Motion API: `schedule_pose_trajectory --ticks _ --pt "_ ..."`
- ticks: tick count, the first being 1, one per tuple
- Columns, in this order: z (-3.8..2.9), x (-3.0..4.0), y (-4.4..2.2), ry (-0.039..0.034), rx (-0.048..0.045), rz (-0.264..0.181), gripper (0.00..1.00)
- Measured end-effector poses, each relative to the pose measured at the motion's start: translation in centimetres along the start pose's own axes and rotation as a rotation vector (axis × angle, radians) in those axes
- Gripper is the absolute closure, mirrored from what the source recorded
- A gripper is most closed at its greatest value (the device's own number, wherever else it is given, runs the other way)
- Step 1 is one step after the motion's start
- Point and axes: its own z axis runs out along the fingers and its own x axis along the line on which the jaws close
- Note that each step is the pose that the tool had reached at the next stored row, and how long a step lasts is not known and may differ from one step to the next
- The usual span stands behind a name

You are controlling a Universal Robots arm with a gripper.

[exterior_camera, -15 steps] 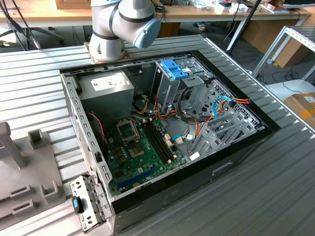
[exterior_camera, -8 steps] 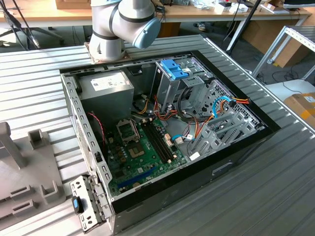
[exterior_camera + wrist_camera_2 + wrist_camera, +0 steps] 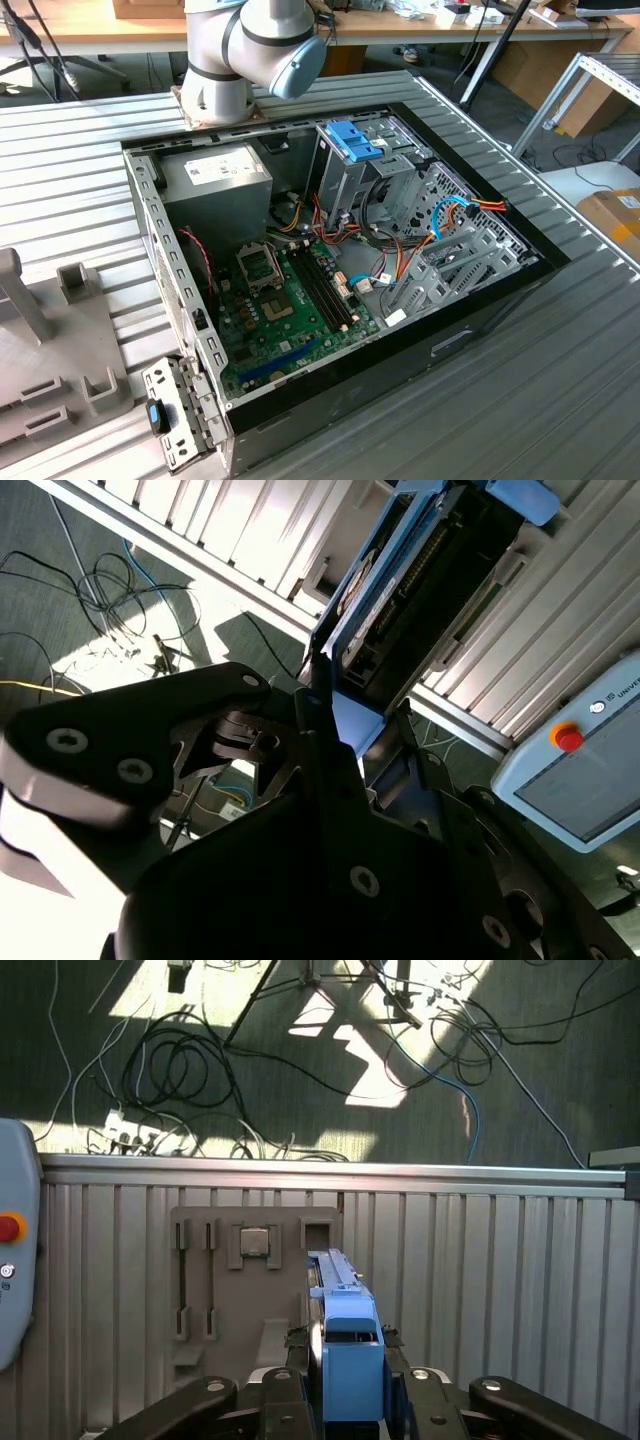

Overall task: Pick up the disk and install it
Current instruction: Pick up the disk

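The disk [image 3: 349, 1360] stands on edge between my gripper's fingers, its light-blue carrier end facing the camera in the first wrist view. My gripper [image 3: 350, 1345] is shut on it, with a black finger [image 3: 300, 1355] on each side. In the second wrist view the disk [image 3: 385, 590] shows its long blue rail and dark metal body reaching away from the gripper [image 3: 350, 730]. It hangs in the air above the ribbed table. The open computer case [image 3: 480, 300] lies on the table, with its silver drive cage [image 3: 345, 185] and blue tab at the back.
A grey fixture plate [image 3: 250, 1260] with slots lies on the ribbed table below the disk. A teach pendant [image 3: 580, 750] sits beside it. Inside the case are a grey power supply [image 3: 215, 175], a green motherboard [image 3: 290, 295] and orange and blue cables [image 3: 450, 215]. The arm's base [image 3: 240, 55] stands behind the case.
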Motion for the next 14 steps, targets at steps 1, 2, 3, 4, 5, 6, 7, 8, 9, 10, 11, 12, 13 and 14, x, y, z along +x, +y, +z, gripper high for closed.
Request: schedule_pose_trajectory --ticks 1,2,3,4,5,6,7,8,9,10,11,12,13,14 --pt "-0.08 -0.01 0.00 0.0000 -0.0001 0.000 0.63" --pt "-0.07 0.00 0.00 -0.0001 0.0002 0.000 0.63" --pt "-0.08 0.00 0.00 -0.0001 0.0002 0.000 0.63" --pt "-0.08 0.00 0.00 -0.0001 0.0002 0.000 0.63" --pt "-0.09 0.00 0.00 -0.0001 0.0002 0.000 0.63" --pt "-0.09 -0.01 -0.08 -0.0002 0.0002 0.000 0.63" --pt "-0.12 0.00 -0.27 -0.0001 0.0002 0.000 0.63" --pt "-0.13 0.01 -0.41 -0.0001 0.0001 0.000 0.63" --pt "-0.13 0.01 -0.56 -0.0001 0.0002 0.000 0.63" --pt "-0.13 0.02 -0.77 -0.0001 0.0002 0.000 0.63" --pt "-0.13 0.02 -0.99 -0.0001 0.0002 0.000 0.63" --pt "-0.13 0.03 -1.32 -0.0001 0.0001 0.000 0.63" --pt "-0.12 0.03 -1.59 -0.0001 0.0002 0.000 0.63" --pt "-0.12 0.04 -1.91 -0.0002 0.0002 0.000 0.63"
